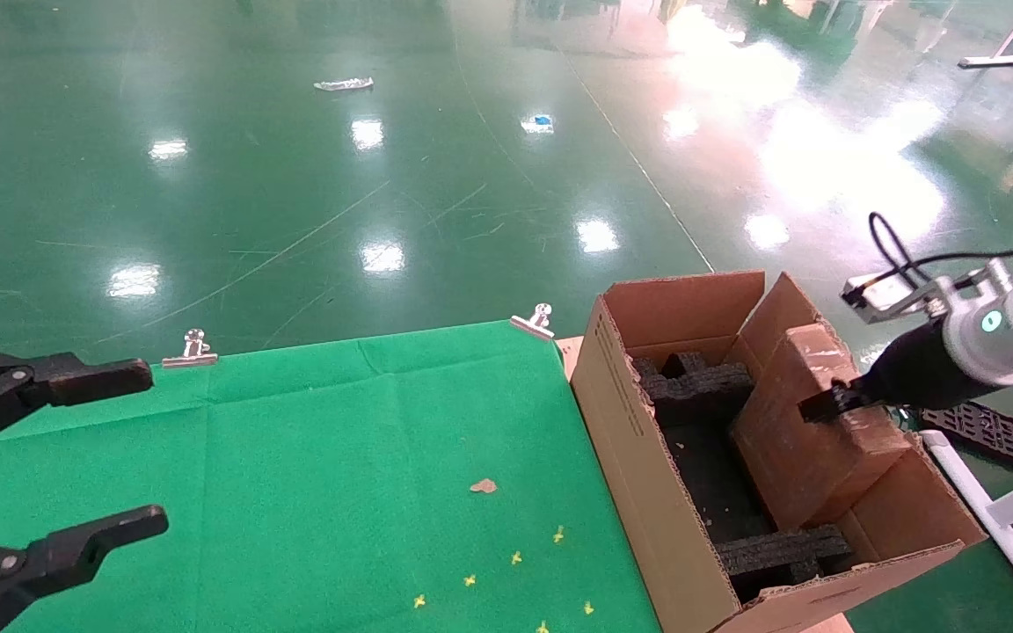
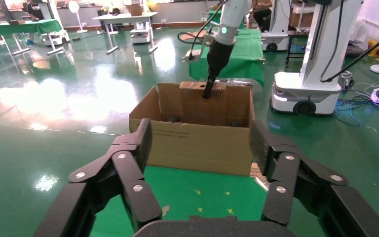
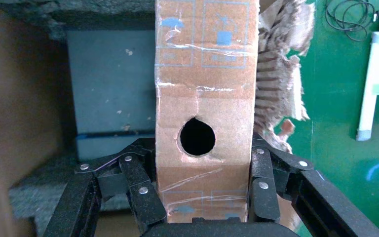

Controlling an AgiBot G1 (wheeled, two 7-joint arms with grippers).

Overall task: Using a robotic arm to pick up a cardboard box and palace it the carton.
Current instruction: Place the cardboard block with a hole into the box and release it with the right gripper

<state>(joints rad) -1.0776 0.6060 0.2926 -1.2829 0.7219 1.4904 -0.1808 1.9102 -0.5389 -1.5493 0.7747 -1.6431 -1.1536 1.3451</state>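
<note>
A robotics lab hall: glossy green floor [image 1: 295, 176], cloth-covered work tables [image 2: 123, 17], another wheeled robot base [image 2: 303, 94].

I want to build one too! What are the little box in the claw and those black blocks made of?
The cardboard box looks like brown cardboard under shiny clear tape that wrinkles and glints. The black blocks in the carton seem to be foam: matte and rough-edged.

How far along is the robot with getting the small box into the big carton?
Pickup looks done: the right end effector is shut on the small flat taped brown cardboard box. In hand: that box hangs tilted inside the large corrugated cardboard carton, above the black foam blocks. Left: lowering and release. The left end effector sits open over the green cloth.
</note>
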